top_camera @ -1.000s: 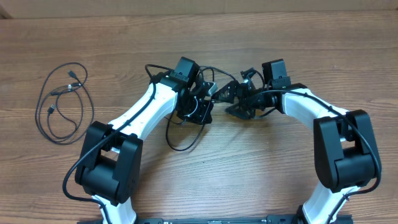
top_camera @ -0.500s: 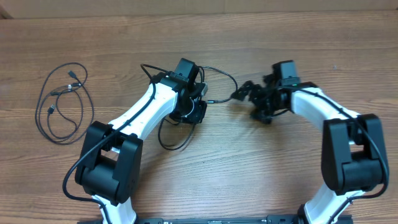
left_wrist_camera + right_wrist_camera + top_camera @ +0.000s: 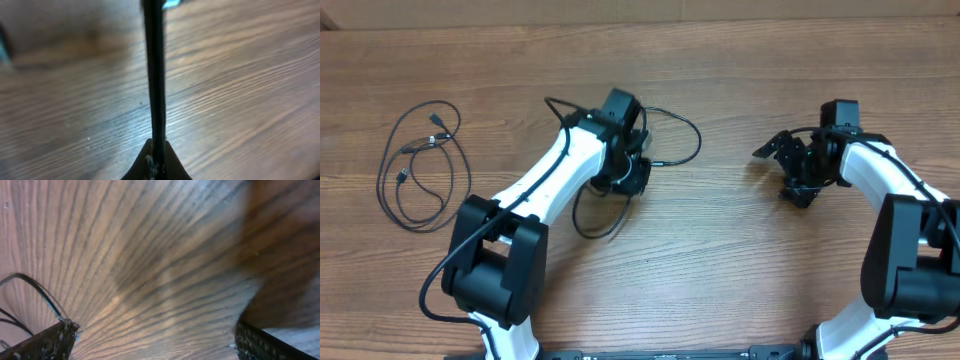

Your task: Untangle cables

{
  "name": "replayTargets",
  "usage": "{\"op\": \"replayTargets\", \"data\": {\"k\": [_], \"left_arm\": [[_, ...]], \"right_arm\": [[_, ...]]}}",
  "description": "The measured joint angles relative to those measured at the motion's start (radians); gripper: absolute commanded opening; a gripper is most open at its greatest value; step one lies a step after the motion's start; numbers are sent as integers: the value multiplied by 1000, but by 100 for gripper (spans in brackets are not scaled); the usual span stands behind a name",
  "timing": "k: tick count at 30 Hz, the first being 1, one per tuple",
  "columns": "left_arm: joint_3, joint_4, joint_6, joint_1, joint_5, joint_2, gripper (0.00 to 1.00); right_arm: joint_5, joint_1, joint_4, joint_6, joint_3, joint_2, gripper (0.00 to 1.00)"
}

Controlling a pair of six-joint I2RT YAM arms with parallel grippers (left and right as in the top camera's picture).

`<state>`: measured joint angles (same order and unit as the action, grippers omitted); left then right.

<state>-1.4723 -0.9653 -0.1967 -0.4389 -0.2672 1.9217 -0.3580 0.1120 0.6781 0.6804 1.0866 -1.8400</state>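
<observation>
Currently left pincer (image 3: pixel 156 159) clamped on black cable (image 3: pixel 154 75); right pincer (image 3: pixel 786 171) spread wide, empty; second cable (image 3: pixel 438 121) coiled well apart.

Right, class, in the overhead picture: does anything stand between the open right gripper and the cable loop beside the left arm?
Nothing visible does. Only bare table separates the right gripper from the nearest loop of the cable, which the left gripper has pinched between its shut fingers.
</observation>
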Motion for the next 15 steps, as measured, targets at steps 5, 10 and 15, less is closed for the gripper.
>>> {"op": "replayTargets", "data": {"k": [5, 10, 15], "left_arm": [[-208, -62, -8, 0, 14, 1, 4], [-304, 0, -20, -3, 54, 1, 9], [-308, 79, -44, -26, 81, 11, 11]], "right_arm": [[-5, -1, 14, 0, -6, 5, 100], [-19, -1, 22, 0, -9, 6, 100], [-20, 0, 22, 0, -9, 6, 100]]}}
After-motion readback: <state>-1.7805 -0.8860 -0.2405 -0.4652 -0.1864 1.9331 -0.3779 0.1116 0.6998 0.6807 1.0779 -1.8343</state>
